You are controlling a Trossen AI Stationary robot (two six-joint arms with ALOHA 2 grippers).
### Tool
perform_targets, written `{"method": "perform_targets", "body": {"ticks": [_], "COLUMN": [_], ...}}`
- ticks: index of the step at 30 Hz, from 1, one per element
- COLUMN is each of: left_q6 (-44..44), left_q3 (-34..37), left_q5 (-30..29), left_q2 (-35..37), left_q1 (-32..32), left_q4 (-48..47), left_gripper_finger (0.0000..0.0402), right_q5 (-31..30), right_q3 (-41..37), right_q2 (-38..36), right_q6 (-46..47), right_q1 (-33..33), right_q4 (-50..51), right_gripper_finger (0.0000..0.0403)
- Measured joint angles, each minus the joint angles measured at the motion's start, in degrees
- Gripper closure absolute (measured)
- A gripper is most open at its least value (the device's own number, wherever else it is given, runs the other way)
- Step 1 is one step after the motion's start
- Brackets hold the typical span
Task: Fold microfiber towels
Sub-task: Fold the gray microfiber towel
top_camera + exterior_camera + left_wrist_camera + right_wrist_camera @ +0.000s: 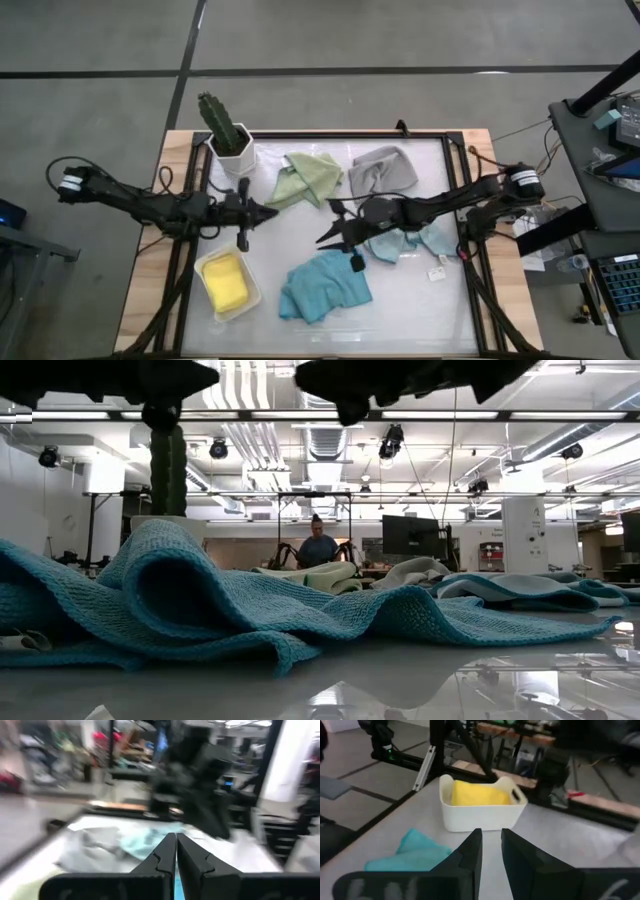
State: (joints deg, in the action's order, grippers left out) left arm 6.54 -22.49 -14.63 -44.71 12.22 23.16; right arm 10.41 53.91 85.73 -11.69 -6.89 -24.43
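Teal towel (325, 287) lies crumpled on your surface (300, 225), just below your right fingers (332, 232), nearly closed and empty; that arm's nearer. Left fingers (268, 213) clenched, empty, farther off.

bright overhead lighting; left wrist view motion-blurred, table glaring.

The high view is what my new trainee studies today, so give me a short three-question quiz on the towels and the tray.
1. True or false: the yellow towel lies in the white tray.
2. Which towel lies nearest the cactus pot? A) grey towel B) sage green towel C) teal towel
3. Fill in: the right gripper hovers beside the ____ towel.

Key: 1 true; 2 B; 3 teal.
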Motion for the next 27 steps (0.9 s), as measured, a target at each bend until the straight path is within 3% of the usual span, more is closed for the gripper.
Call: {"method": "perform_targets", "body": {"ticks": [3,7,11,15,18,21,27], "left_q6": [6.27,17.55,32.04,45.89,49.90,50.06,51.04], "left_q3": [-3.51,-11.54,-22.85,-34.07,-40.73,-43.21,-41.22], "left_q5": [3.23,3.60,7.07,16.51,24.45,28.88,28.93], "left_q2": [-3.47,-8.59,-15.29,-23.10,-28.24,-31.82,-37.45], "left_q1": [1.58,4.54,9.13,15.12,19.44,23.40,25.97], "left_q4": [-4.84,-21.78,-48.89,-76.24,-90.01,-94.83,-91.13], "left_gripper_finger": [0.0402,0.0402,0.0402,0.0402,0.0402,0.0402,0.0402], "right_q5": [-0.05,-0.05,-0.02,-0.02,0.03,0.05,0.07], "right_q3": [-1.98,-3.38,-3.76,-4.24,-4.37,-4.37,-4.43], "right_q2": [-2.35,-4.12,-4.08,-4.02,-3.95,-3.95,-3.95], "right_q6": [-1.19,-3.05,-3.41,-4.09,-4.11,-4.09,-3.89], "right_q1": [1.05,2.33,3.58,4.26,4.39,4.43,4.43], "right_q4": [-0.32,-0.56,-0.30,-0.39,-0.28,-0.38,-0.31], "right_gripper_finger": [0.0339,0.0340,0.0341,0.0342,0.0342,0.0342,0.0342]}}
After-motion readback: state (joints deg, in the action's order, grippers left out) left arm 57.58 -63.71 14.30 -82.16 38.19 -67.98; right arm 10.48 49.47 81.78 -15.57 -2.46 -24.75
